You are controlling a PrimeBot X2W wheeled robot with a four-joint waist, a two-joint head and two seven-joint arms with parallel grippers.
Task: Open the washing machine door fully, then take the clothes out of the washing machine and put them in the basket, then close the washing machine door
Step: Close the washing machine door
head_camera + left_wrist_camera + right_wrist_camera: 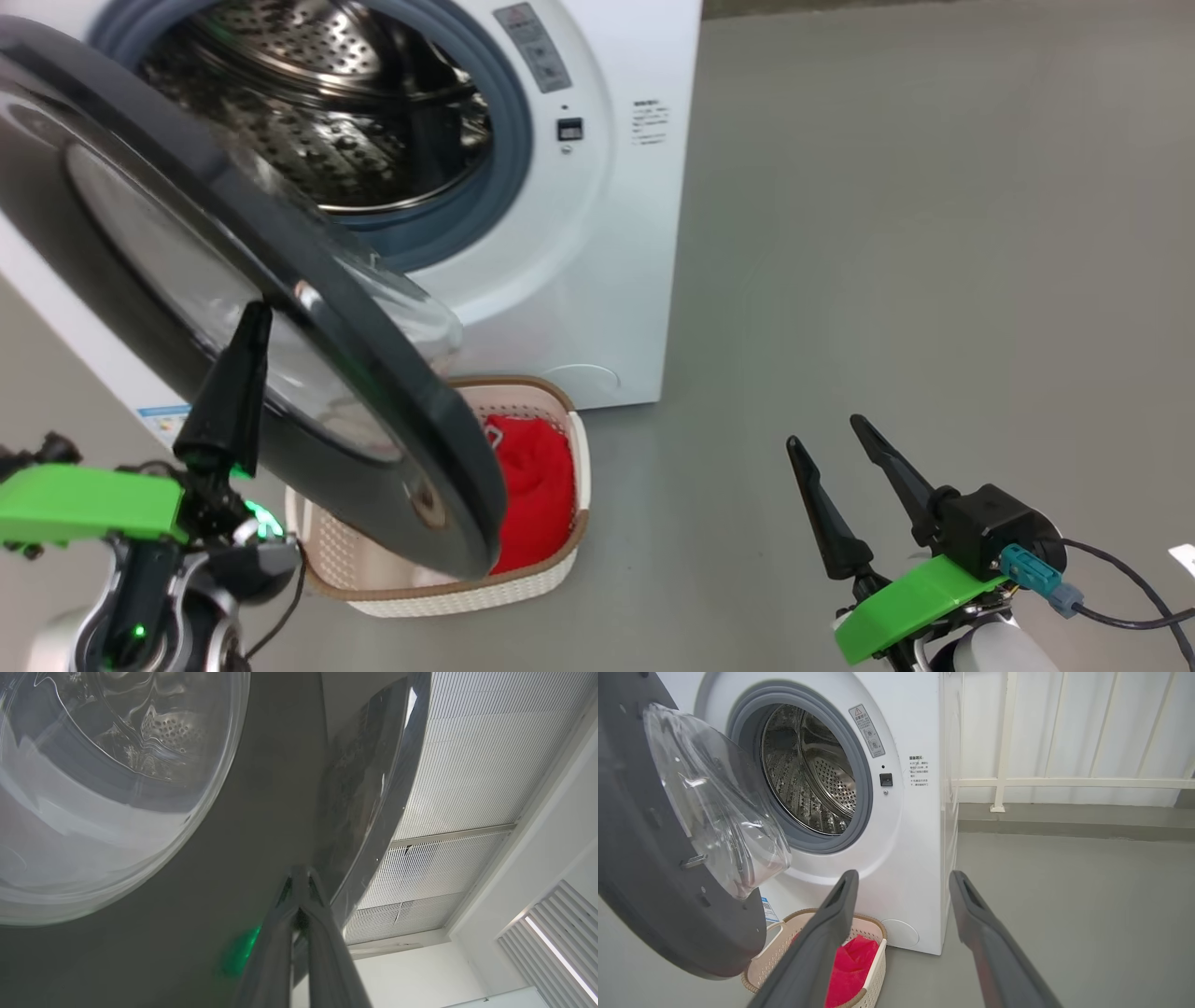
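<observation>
Red clothes [537,485] in basket [448,597], closed L gripper [252,317] at door [233,187]

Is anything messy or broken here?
Nothing looks broken or spilled. The red clothes lie inside the basket, not on the floor, and the washing machine looks empty inside. The washing machine door stands part-open over the basket, hiding some of it.

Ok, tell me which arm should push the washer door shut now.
Left. Its shut fingers sit against the door, on its outer face; the right fingers stand open over the floor, away from it. The clothes are in the basket, so closing comes next.
</observation>
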